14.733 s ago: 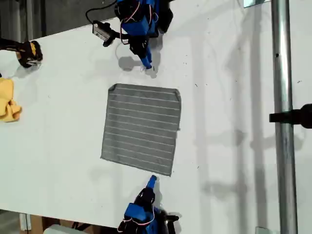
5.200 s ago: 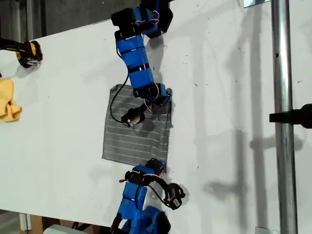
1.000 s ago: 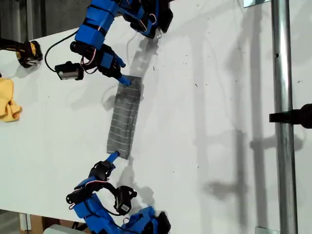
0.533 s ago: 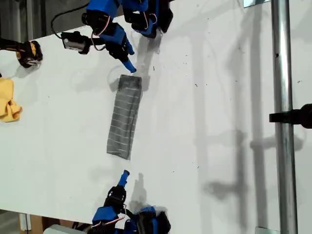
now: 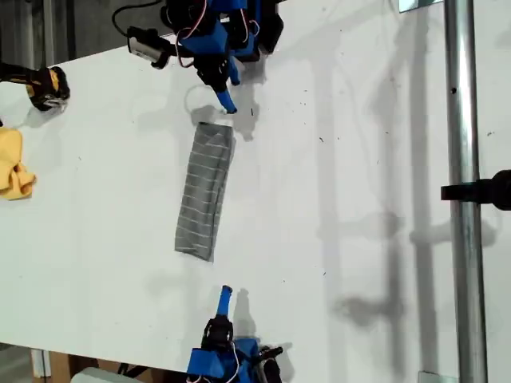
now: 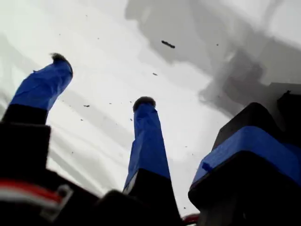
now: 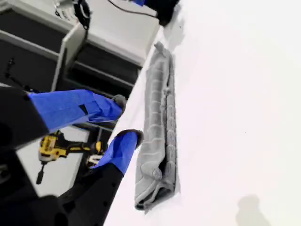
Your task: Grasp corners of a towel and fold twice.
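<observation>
Exterior view, left to right: yellow cloth (image 5: 12, 163) bunched at the left edge, yellow drill (image 5: 46, 86) just above it. The towel (image 5: 205, 191) sits left of centre on the white table (image 5: 359, 159), folded into a narrow strip, flat, running top to bottom with a slight tilt. My first gripper (image 5: 227, 102) hangs just off the towel's upper end, not touching it; fingers spread wide with nothing between them. My second gripper (image 5: 225, 294) sits apart from the lower end, pointing along the strip; fingers parted a little, empty. A metal pole (image 5: 463, 199) runs down the right side.
</observation>
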`<action>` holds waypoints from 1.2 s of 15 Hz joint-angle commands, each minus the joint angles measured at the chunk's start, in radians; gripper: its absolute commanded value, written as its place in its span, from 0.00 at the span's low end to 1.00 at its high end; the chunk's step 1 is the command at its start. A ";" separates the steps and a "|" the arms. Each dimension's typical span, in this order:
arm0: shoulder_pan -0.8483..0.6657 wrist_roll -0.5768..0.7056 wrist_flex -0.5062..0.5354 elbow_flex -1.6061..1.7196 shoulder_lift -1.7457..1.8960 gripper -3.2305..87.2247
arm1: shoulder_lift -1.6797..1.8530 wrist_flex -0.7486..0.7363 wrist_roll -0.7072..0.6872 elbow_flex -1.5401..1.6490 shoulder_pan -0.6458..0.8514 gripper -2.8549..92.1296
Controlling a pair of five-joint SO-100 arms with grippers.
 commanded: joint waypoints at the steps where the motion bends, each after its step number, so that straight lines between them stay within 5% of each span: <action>1: 0.040 -0.034 -0.026 0.037 0.049 0.13 | 0.054 -0.077 0.000 0.078 0.038 0.38; 10: 0.054 -0.057 -0.012 0.046 0.049 0.12 | -0.253 -0.426 -0.325 0.164 0.440 0.41; 18: 0.055 -0.075 -0.011 0.052 0.049 0.12 | -0.752 -0.670 -0.342 0.029 0.502 0.43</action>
